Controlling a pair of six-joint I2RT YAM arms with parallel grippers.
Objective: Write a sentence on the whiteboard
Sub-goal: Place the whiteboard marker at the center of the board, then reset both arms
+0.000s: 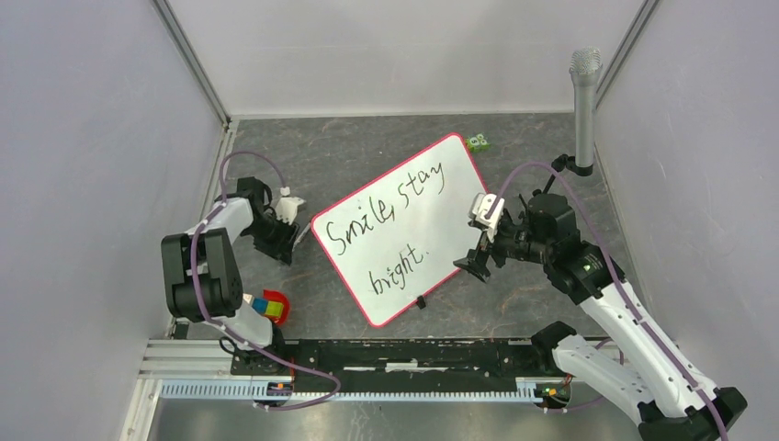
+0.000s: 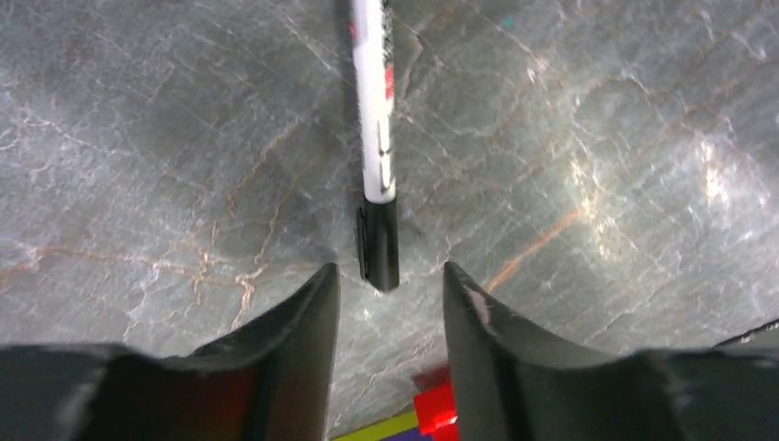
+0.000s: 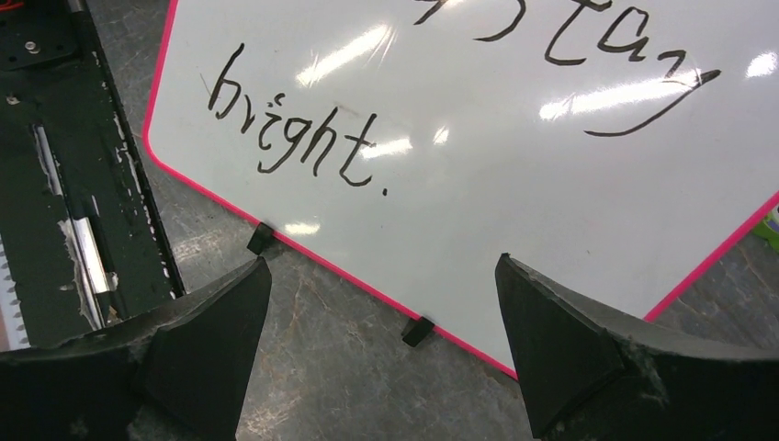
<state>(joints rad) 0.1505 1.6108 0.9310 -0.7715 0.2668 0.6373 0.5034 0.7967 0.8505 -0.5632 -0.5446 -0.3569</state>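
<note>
Board lies flat on table; sentence looks complete. Right gripper open, empty, over board's near edge: dipping could smear ink or shove board. Left gripper open, empty, over marker; a nudge could roll it.

A grey, stone-patterned tabletop with rust-coloured veins spreads beneath the jaws of the left gripper and the right gripper. Plain pale walls close it in on three sides. Light glares off the stone ahead and right of the left jaws.
</note>
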